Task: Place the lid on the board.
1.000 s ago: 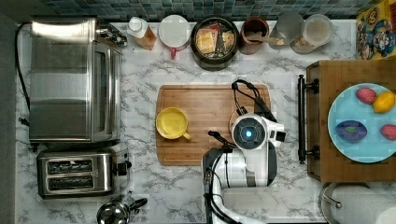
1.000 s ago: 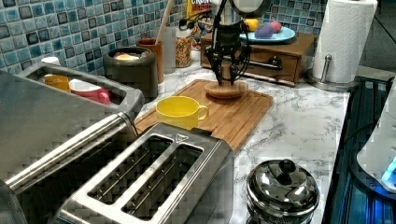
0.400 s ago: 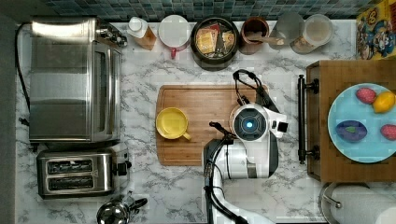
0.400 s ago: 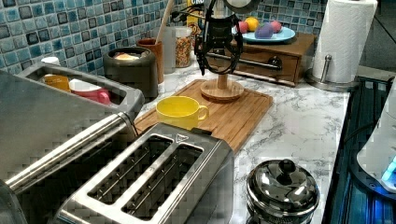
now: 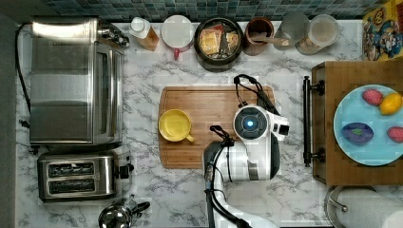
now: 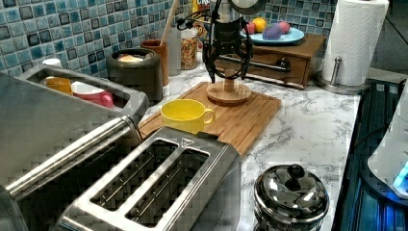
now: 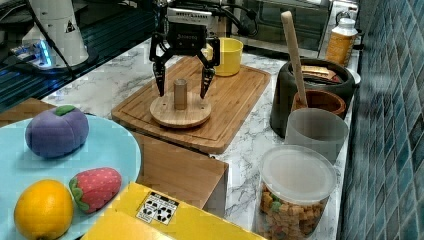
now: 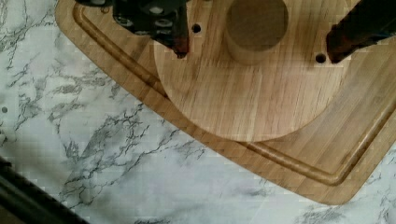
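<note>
The lid (image 7: 180, 112) is a round wooden disc with an upright cylindrical knob. It lies flat on the board (image 7: 235, 95), a light bamboo cutting board, near the end closest to the darker box. My gripper (image 7: 181, 93) hangs just above it, open. One black fingertip (image 8: 180, 46) stands on each side of the knob, and neither touches it. From the left view, the lid (image 6: 229, 92) sits on the board (image 6: 250, 115) under the gripper (image 6: 227, 77). In the wrist view, the lid (image 8: 261, 102) overlaps the groove of the board (image 8: 355, 154).
A yellow mug (image 5: 175, 125) stands on the board's other end. Behind the board are an open dark pot (image 5: 218, 42), a crock with a wooden spoon (image 7: 292, 50) and jars. A wooden box (image 5: 332, 142) carries a blue plate of toy fruit. A toaster (image 5: 78, 175) and toaster oven (image 5: 71, 80) stand nearby.
The gripper was low around the lid's knob a second ago. It has since let go and risen, leaving the lid resting on the board.
</note>
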